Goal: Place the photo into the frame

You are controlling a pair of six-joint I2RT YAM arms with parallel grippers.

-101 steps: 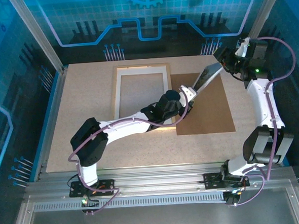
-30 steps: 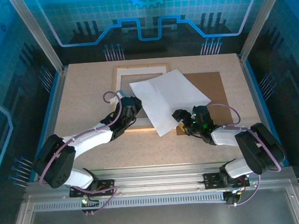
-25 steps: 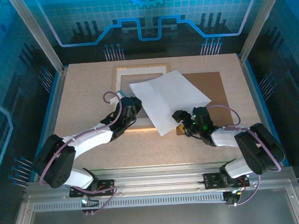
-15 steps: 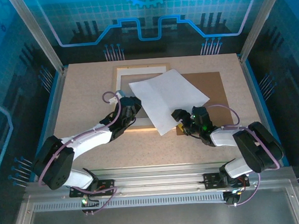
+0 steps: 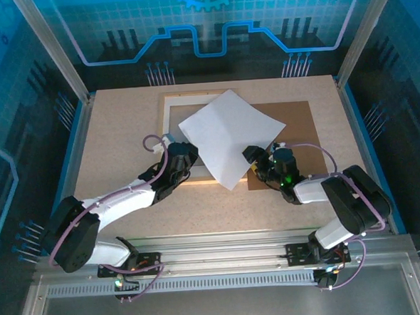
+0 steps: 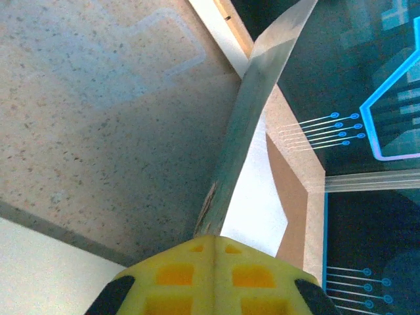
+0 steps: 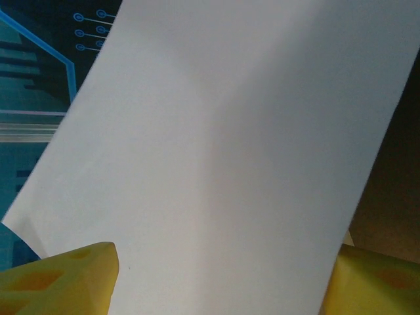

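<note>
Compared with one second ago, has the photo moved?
Yes. The photo has turned and shifted left, further over the frame, uncovering more of the brown backing board.

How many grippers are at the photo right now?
2. The left gripper is shut on the photo's left edge; the right gripper sits at its near right edge, jaws apart.

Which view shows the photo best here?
Top external: the photo shows whole, white back up, askew over the frame and brown board. Left wrist catches it nearly edge-on; right wrist sees a close stretch of its blank back.
</note>
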